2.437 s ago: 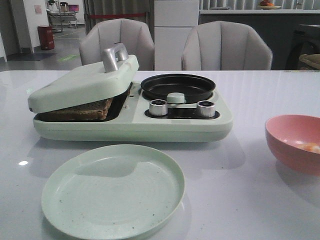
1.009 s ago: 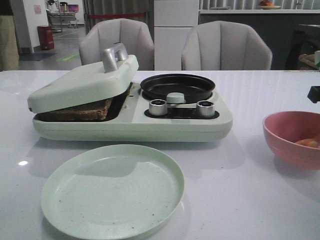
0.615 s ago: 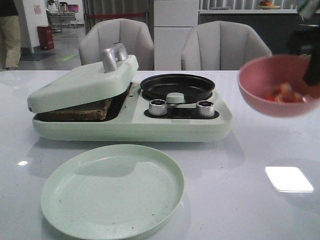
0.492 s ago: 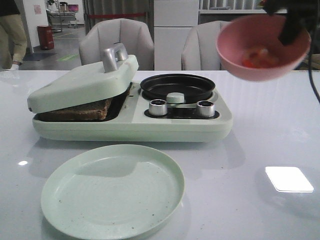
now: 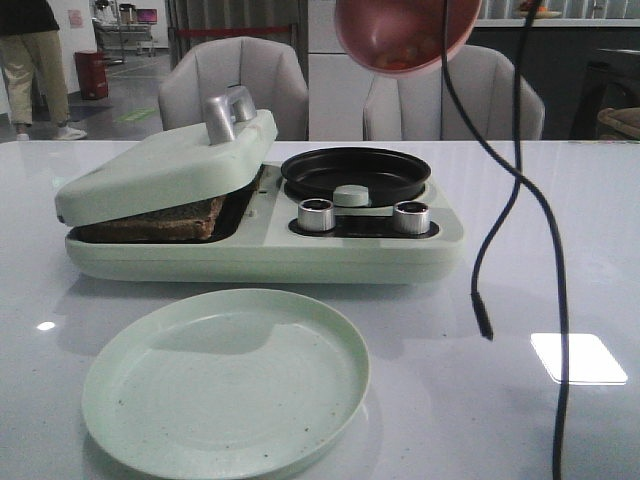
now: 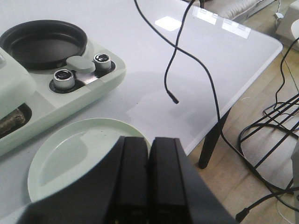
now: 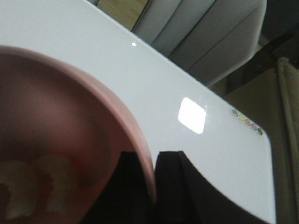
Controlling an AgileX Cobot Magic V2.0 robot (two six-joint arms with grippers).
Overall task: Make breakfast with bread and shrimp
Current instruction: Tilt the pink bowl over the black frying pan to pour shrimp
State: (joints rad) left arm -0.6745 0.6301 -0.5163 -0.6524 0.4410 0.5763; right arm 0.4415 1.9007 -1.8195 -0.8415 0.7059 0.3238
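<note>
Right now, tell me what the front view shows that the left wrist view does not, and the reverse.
Only the front view shows the pink bowl held high above the black pan, the raised lid with its handle, and the chairs behind the table. Only the left wrist view shows the left hand, its fingers together, plus the wooden floor and the table's edge. Both show the pan, the two knobs, the bread under the lid, the green plate and the dangling black cable.
</note>
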